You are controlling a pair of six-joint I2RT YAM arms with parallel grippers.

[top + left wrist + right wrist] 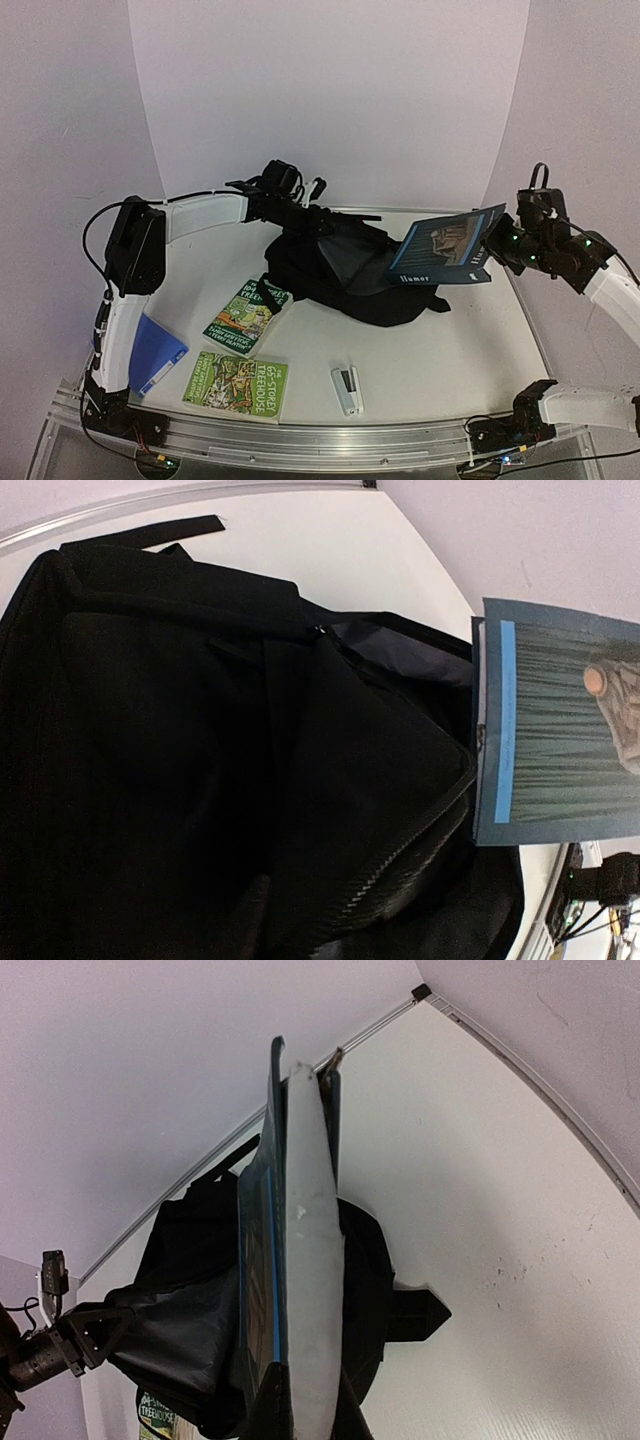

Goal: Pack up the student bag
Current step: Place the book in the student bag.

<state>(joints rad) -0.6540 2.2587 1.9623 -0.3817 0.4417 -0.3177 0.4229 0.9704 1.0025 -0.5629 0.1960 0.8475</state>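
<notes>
Student bag (340, 275): black and slumped, it lay in the middle of the worktop (450, 350), its opening turned to the right.
Left tool (300, 200): it sat at the bag's far-left top edge; I could not tell whether it gripped the fabric.
Right tool (497, 243): it was clamped on the right end of a blue book (445, 250), held in the air with its left end over the bag.
Near side: two green paperbacks (246, 316), a blue wallet (155, 352) and a stapler (347, 389) lay there.
</notes>
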